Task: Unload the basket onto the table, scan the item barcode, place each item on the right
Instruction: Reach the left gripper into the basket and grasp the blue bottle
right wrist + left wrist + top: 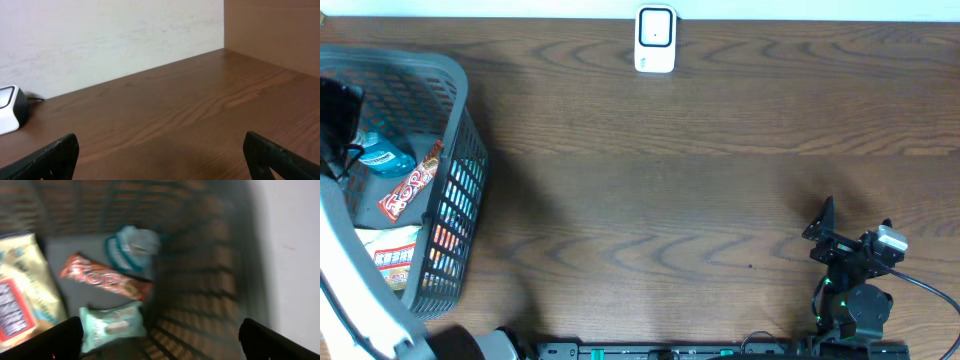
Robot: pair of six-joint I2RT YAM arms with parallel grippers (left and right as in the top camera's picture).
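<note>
Shop checkout setup, basket (460, 190) of snacks (408, 192), countertop scanner (655, 40)

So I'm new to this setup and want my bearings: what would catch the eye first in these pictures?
The grey basket at the left edge of the table stands out, holding bright snack packets, among them a red bar and a teal pack. The left gripper hangs open over it. A small white scanner stands alone at the far edge, and the right gripper is open near the front right corner.
</note>
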